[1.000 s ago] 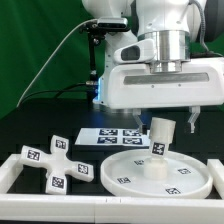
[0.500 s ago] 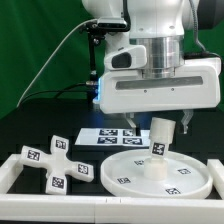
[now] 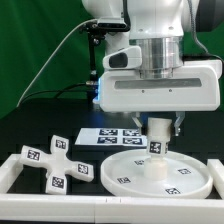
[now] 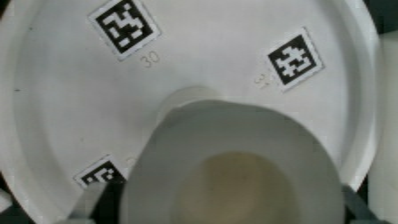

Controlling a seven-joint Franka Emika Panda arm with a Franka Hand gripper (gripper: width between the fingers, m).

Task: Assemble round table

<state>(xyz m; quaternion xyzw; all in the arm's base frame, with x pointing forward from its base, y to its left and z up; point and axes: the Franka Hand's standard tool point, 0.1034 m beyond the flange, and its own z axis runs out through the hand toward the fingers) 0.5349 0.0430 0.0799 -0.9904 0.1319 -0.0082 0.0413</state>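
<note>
The large rimmed round disc (image 3: 125,176) lies flat on the table near the front, its tags facing up. The short thick cylinder (image 3: 159,141) stands nearly upright on the disc's middle. My gripper (image 3: 160,128) comes down from above and is shut on the cylinder's upper part; one finger (image 3: 178,125) shows on the exterior view's right side of it. In the wrist view the cylinder (image 4: 231,150) fills the space between the jaws of my gripper (image 4: 222,205), with the disc (image 4: 214,60) behind it. The cross-shaped foot (image 3: 48,160) lies loose at the exterior view's left.
The marker board (image 3: 112,135) lies flat behind the disc. A low white border wall (image 3: 50,196) runs along the front and up the left side (image 3: 10,168). A black cable hangs at the back left before a green backdrop.
The gripper has turned and shifted slightly toward the exterior view's left. The cylinder, leaning to the right before, now stands almost upright on the disc. The foot has not moved.
</note>
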